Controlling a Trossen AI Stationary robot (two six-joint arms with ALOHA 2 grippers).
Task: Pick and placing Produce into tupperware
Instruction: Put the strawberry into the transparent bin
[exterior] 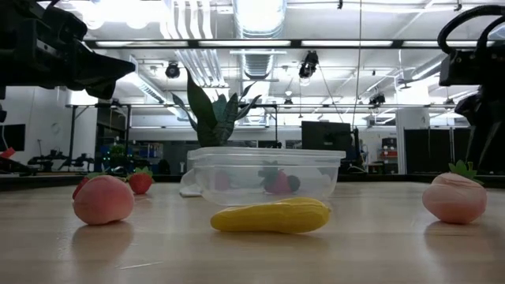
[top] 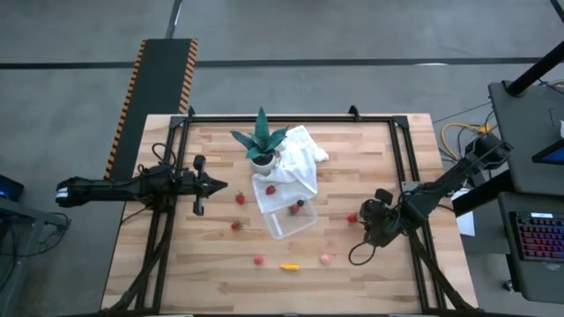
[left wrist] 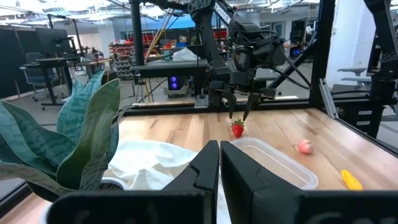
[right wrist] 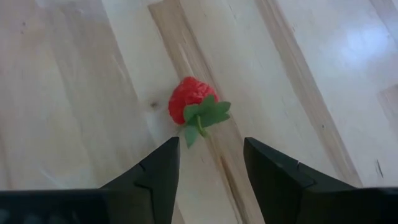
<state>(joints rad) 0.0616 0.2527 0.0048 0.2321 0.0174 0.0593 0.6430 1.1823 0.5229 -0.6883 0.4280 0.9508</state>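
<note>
- High view: your right gripper [top: 364,217] hangs over a red strawberry [top: 352,217] on the bench [top: 211,264], right of the tupperware [top: 290,220].
- Right wrist view: fingers [right wrist: 152,174] spread, released, strawberry [right wrist: 194,101] between them.
- Left wrist view: left gripper [left wrist: 219,163] fingers pressed together, empty, left of the tupperware [left wrist: 273,163].

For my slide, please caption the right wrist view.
Open right gripper poised above a small red strawberry on the wooden table.

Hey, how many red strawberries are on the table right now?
5 strawberries: one by the right gripper, two on bare wood left of the tupperware, one on the white cloth, one inside the tupperware. Others may be hidden.
</note>
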